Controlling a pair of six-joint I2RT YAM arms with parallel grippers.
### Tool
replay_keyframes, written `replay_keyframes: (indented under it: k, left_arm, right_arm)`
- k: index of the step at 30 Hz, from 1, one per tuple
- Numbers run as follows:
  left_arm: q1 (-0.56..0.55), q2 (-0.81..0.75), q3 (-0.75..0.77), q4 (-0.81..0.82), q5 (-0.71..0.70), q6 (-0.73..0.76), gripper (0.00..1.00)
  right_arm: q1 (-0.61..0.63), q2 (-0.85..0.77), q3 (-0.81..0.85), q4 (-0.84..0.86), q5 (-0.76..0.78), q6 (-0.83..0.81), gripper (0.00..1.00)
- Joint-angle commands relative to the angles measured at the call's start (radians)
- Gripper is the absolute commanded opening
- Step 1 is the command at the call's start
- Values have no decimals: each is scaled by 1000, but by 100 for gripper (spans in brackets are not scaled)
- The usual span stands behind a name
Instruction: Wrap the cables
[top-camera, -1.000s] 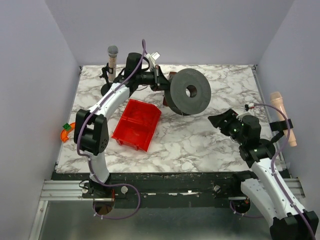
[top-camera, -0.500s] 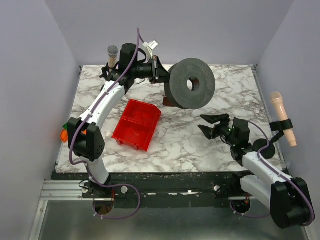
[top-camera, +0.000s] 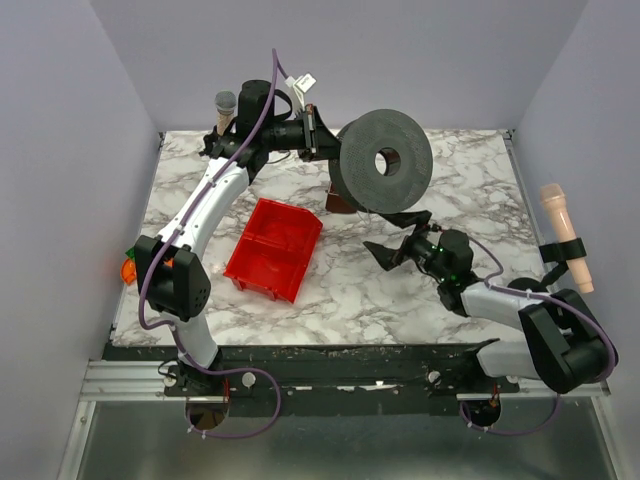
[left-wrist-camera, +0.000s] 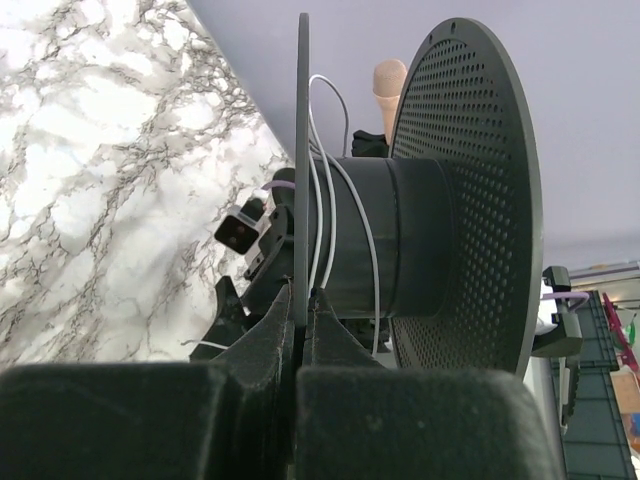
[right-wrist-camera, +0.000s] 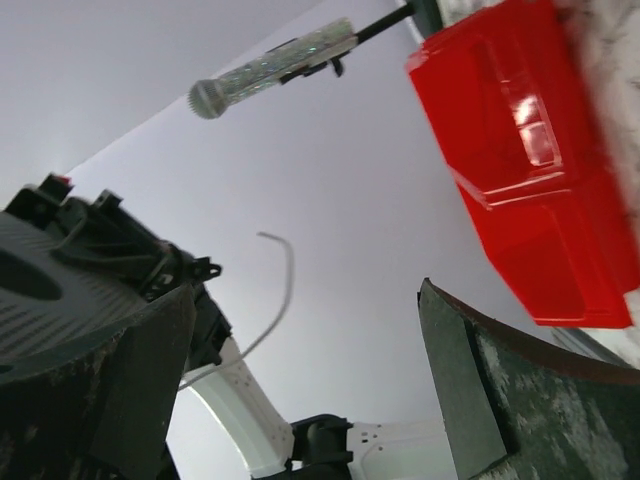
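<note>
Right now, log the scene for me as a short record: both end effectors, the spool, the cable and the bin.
left end effector: shut on the thin flange of the black spool
right end effector: open, holding nothing, close by the spool
white cable: a few turns around the spool's core
red bin: on the marble table, left of the spool

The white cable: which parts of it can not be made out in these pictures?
- Left wrist: the cable goes round the spool; its far side is hidden behind the core, its lower part behind the left gripper.
- Right wrist: one loose end only; the rest runs behind a finger.
- Top external: the turns round the core are hidden.
</note>
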Motion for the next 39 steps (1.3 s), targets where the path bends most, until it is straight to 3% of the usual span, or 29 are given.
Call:
replay_keyframes:
  k: [1,6,11,23,34,39]
  left_arm:
    - [-3,-21,37,23,25,-8,0]
    - [-4,-12,49,23,22,-11,0]
    - [-4,-12,52,21,17,-14,0]
    - [-9,5,66,41,23,-31,0]
    - [-9,-16,35,44,32,-26,0]
    - [-9,-22,17,37,36,-14,0]
  right_arm:
    - [8,-54,50,27,63,108,97]
    - [28,3,52,116,63,160,91]
    - [44,50,70,170,74,172,76]
    - [101,130,84,271,129,226,54]
    - [101,136,21,315,166,229,1]
    - [100,115,-19,315,193,180,1]
